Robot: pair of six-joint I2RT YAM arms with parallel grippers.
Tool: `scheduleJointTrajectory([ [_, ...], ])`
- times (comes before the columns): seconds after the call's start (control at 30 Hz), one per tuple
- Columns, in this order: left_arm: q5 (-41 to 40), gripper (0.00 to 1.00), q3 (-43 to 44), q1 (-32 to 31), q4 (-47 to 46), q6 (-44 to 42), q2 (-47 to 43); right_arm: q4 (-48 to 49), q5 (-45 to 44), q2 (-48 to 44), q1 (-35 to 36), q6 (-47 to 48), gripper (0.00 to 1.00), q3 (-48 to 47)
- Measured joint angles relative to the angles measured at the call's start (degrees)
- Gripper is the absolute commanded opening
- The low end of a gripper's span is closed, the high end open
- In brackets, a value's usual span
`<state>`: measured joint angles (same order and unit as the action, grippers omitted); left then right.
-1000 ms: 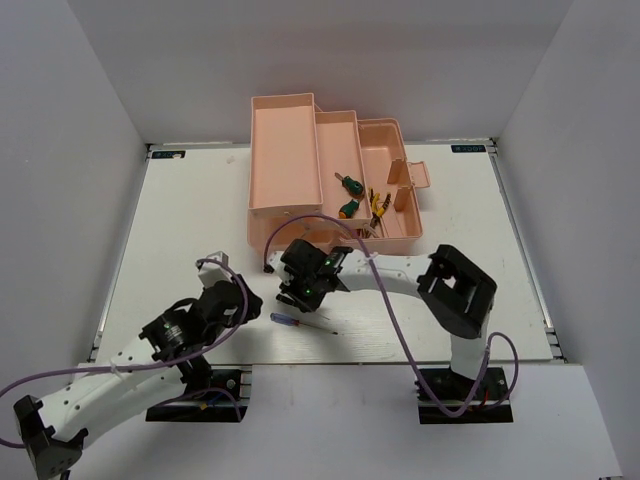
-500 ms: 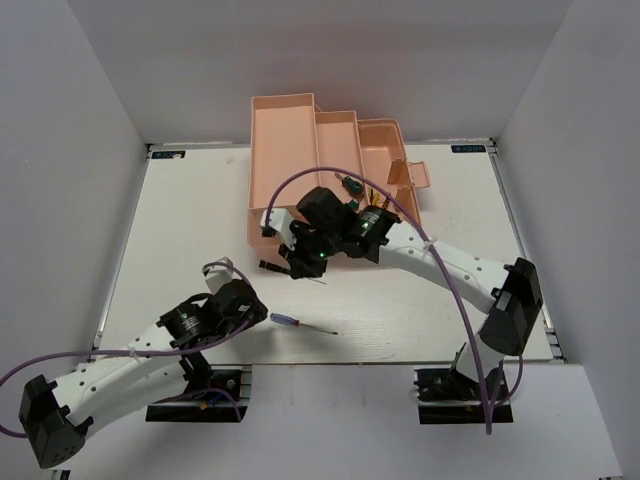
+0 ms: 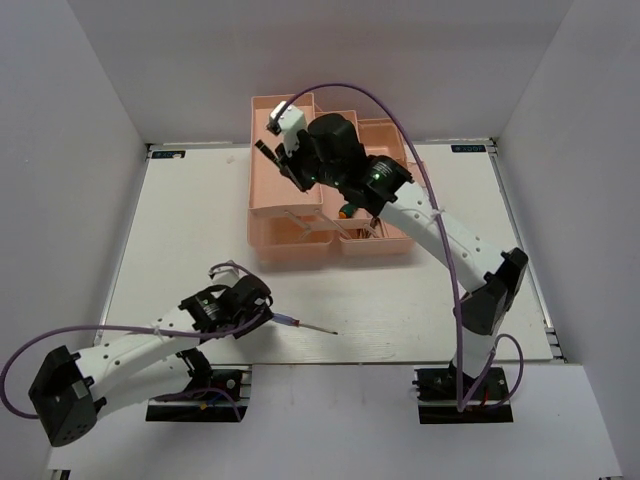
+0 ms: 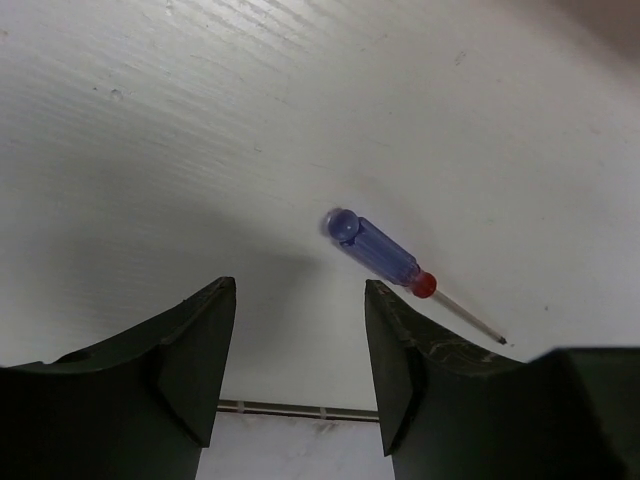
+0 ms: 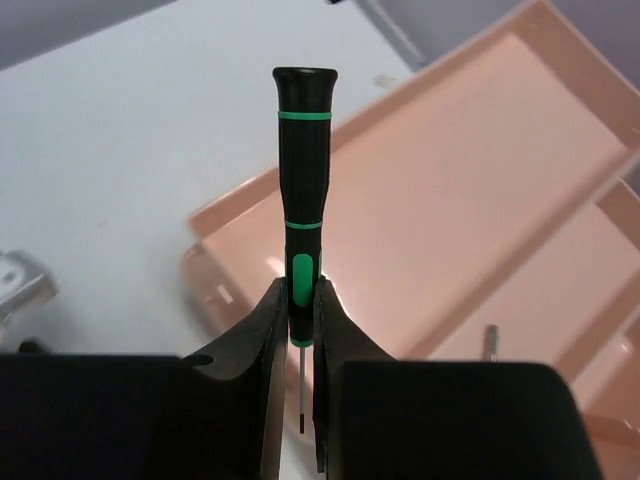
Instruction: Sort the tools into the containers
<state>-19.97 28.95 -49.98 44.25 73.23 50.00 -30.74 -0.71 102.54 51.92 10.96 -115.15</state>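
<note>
The right gripper [image 5: 298,300] pinches the thin black and green screwdriver [image 5: 303,180] and holds it up above the left side of the pink toolbox [image 5: 470,190]. The left gripper [image 4: 300,345] is spread wide and holds nothing. The blue and red screwdriver [image 4: 378,252] lies on the white table [image 4: 200,120] just in front of it.
</note>
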Motion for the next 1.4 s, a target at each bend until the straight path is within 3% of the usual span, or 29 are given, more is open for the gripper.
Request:
scheduleJointTrajectory([
  [0.07, 0.37, 0.65, 1.07, -0.02, 0.39, 1.25, 3.04, 2.62, -4.31, 1.27, -0.85, -1.4, 0.05, 0.13],
  [0.13, 1.01, 0.66, 2.01, -0.02, 0.28, 2.21, 5.66, 4.79, -7.28, 2.97, -1.57, -2.23, 0.34, 0.61],
  [0.17, 1.36, 0.66, 2.36, -0.02, 0.09, 2.67, 6.73, 5.75, -8.59, 4.2, -2.1, -2.36, 0.54, 1.16],
  [0.27, 2.16, 0.66, 2.99, -0.15, -0.79, 4.02, 8.74, 6.54, -9.62, 5.9, -3.32, -3.56, 0.7, 2.91],
  [0.53, 2.93, 0.67, 5.84, -0.46, -1.42, 7.56, 11.06, 6.91, -7.65, 3.02, -9.46, -7.26, 0.7, 10.71],
  [0.9, 4.85, 0.65, 8.94, -0.46, -1.95, 12.15, 21.51, 8.55, -3.72, -16.28, -20.68, -13.03, 0.7, 28.3],
  [1.13, 5.01, 0.61, 10.1, -0.46, -4.39, 13.44, 27.06, 10.34, 1.18, -22.82, -24.02, -14.69, 0.7, 41.88],
  [1.23, 5.05, 0.56, 10.91, -0.46, -5.14, 13.75, 28.61, 10.6, 3.13, -25.24, -25.83, -15.54, 0.7, 47.3],
  [1.37, 5.07, 0.2, 10.91, -0.46, -6.56, 14.45, 29.49, 11.37, 6.12, -28.09, -28.28, -17.03, 0.7, 52.24],
  [1.4, 5.16, 0.17, 10.93, -0.46, -6.95, 14.47, 29.53, 11.39, 6.91, -28.74, -28.76, -17.35, 0.7, 53.09],
])
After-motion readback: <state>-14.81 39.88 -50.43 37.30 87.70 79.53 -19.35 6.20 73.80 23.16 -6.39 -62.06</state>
